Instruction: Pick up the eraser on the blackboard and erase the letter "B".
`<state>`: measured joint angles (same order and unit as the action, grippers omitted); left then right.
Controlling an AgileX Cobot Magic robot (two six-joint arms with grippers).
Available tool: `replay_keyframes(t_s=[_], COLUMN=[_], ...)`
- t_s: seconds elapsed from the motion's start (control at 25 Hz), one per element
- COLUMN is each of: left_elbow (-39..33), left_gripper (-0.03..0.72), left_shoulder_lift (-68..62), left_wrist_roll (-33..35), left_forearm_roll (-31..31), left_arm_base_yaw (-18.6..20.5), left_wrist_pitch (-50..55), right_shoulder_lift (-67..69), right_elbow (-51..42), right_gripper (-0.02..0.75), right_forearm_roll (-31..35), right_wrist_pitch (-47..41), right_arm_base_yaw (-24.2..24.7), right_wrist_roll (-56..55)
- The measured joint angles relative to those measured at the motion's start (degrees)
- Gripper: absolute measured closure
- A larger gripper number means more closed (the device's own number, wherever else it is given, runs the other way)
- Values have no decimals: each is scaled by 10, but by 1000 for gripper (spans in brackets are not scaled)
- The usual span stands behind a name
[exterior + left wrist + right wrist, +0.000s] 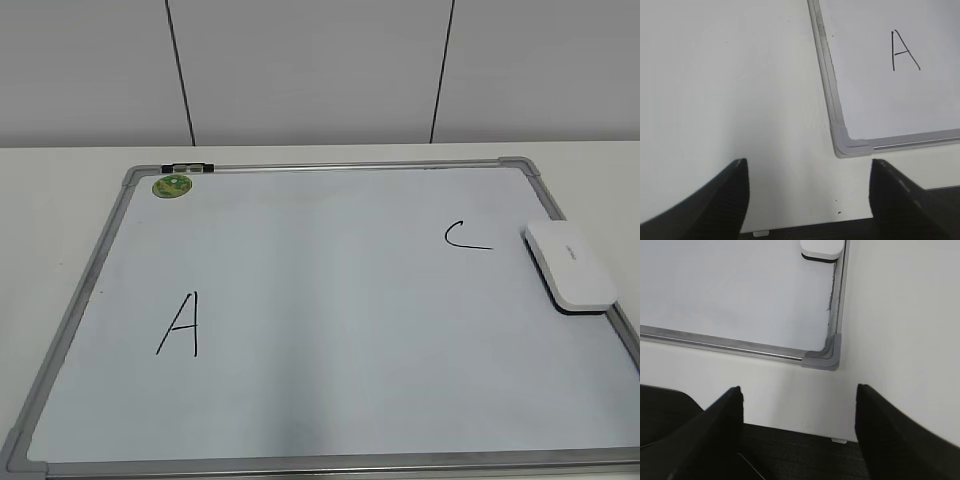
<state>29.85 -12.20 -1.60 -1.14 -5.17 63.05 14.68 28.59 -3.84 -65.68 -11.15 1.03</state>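
The blackboard [330, 300] is a white board with a grey frame, lying flat on the table. The white eraser [569, 265] lies on its right edge, beside a black "C" [467, 237]; its near end shows in the right wrist view [821, 248]. A black "A" [180, 324] is at the lower left, also in the left wrist view [904, 50]. No letter "B" shows on the board. My left gripper [807, 167] is open and empty over the table, left of the board's near left corner [847, 142]. My right gripper [799, 392] is open and empty, in front of the near right corner [825, 357].
A round green magnet [172, 186] and a small black clip [187, 167] sit at the board's far left corner. The white table [60, 190] surrounds the board; its front edge shows in the right wrist view [790, 432]. A panelled wall stands behind.
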Motion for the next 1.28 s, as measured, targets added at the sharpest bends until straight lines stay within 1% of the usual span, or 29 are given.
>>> replay_keyframes(t_s=[0.56, 0.72, 0.8, 0.92, 1.04, 1.16, 1.28], left_elbow=[0, 0, 0, 0, 0, 0, 0], left_gripper=[125, 125, 125, 125, 125, 125, 125], left_shoulder_lift=[0, 24, 44, 77, 97, 109, 113], left_wrist_roll=[0, 0, 0, 0, 0, 0, 0], left_forearm_roll=[1, 2, 2, 5, 6, 6, 6], left_arm_base_yaw=[0, 0, 0, 2, 19, 35, 43], left_wrist_pitch=[0, 0, 0, 0, 0, 0, 0], right_shoulder_lift=[-1, -21, -41, -78, -114, -146, -156], right_elbow=[0, 0, 0, 0, 0, 0, 0], right_gripper=[219, 219, 219, 219, 219, 219, 219], right_forearm_roll=[0, -1, -2, -2, -3, -4, -4], right_wrist_pitch=[1, 1, 1, 1, 1, 1, 1], right_arm_base_yaw=[0, 1, 14, 56, 93, 111, 113], right_wrist_roll=[1, 1, 1, 1, 1, 1, 1])
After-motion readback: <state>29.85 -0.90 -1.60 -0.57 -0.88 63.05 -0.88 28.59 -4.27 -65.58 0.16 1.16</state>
